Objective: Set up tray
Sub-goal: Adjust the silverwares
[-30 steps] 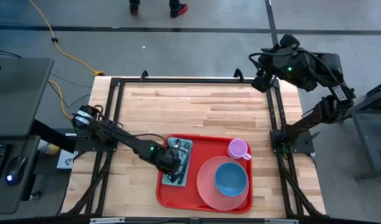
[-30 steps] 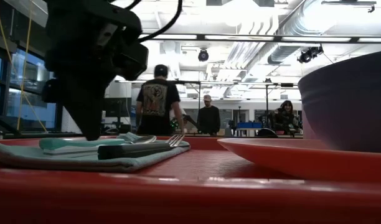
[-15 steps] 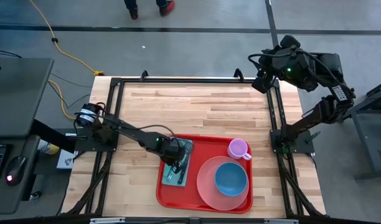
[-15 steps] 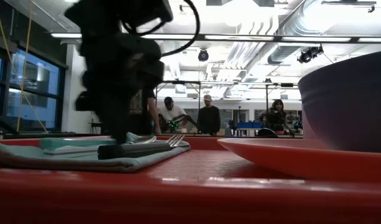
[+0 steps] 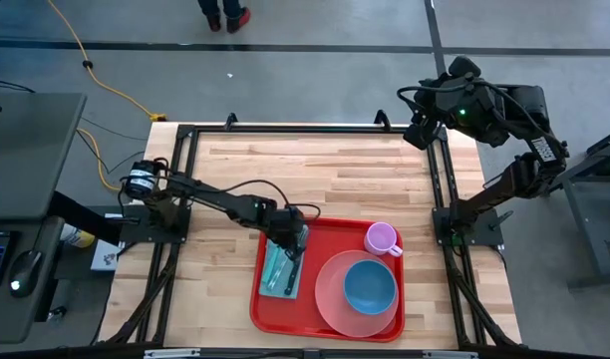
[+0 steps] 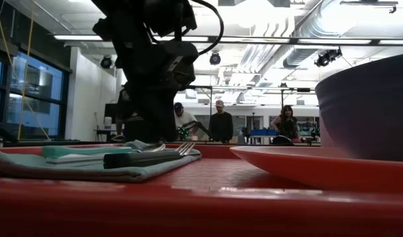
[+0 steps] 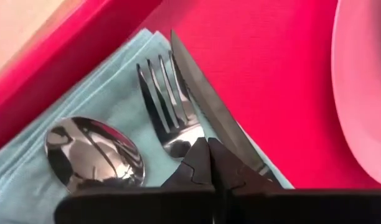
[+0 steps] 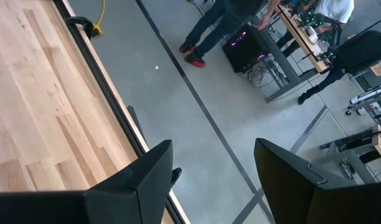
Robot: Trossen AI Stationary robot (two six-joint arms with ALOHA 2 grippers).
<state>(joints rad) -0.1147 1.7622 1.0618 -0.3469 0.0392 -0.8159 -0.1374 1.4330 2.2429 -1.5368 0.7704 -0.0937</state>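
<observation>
The red tray (image 5: 325, 317) lies at the table's near middle. Along its left side lies a folded light-blue napkin (image 5: 277, 274), and on the napkin a spoon (image 7: 94, 149), a fork (image 7: 162, 99) and a knife (image 7: 206, 106) lie side by side. My left gripper (image 5: 293, 242) is shut, slanting down over the cutlery's far ends (image 6: 175, 148). Far off, my right gripper (image 8: 212, 180) stands open and raised beyond the table's far right corner, holding nothing. My left gripper's shut fingertips (image 7: 209, 163) come slanting down from the left onto the fork's neck (image 7: 178, 146), beside the knife blade. I cannot tell whether they touch the cutlery or stand just above it. The cutlery lies flat on the napkin.
A salmon-pink plate (image 5: 330, 299) with a blue bowl (image 5: 370, 286) in it fills the tray's right half. A pink cup (image 5: 382, 238) stands at the tray's far right corner. Bare wood (image 5: 315, 170) spreads over the table's far half. People stand in the room beyond.
My left gripper, shut all along, has swept along the napkin toward the table's right and far edges, from beside the cutlery's handles to the fork's neck, and has rolled somewhat. The cutlery and napkin show no clear shift.
</observation>
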